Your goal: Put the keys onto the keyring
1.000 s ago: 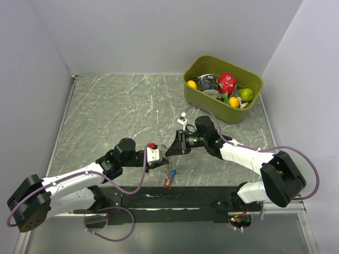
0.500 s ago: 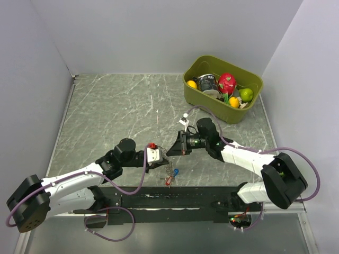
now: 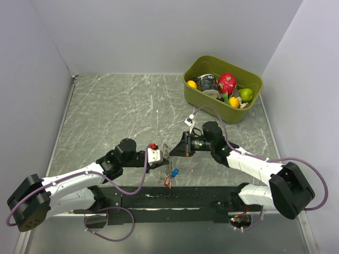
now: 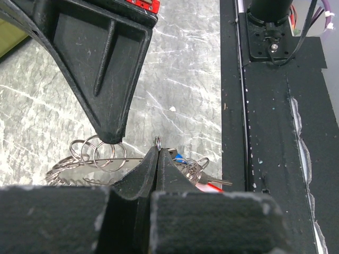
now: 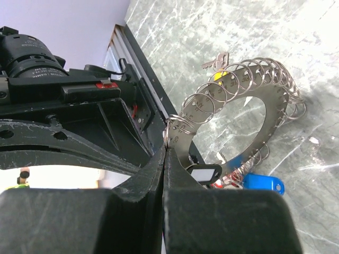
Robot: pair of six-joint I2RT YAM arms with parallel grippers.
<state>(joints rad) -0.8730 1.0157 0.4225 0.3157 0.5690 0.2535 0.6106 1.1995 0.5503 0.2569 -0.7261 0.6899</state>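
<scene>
Silver and full of little loops, the keyring [image 5: 201, 111] is near the middle of the table's [image 3: 116, 106] near edge, with a blue key [image 5: 263, 183] beside it. The right gripper [image 5: 165, 151] was open a moment ago. Now its jaws are pressed tight on one loop. The left gripper [image 4: 157, 156] pinches another loop. Both hold the ring steady, I think, but no hand is free to bring a key.

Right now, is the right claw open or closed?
The right gripper is shut: its fingers meet, pinching the keyring.
</scene>
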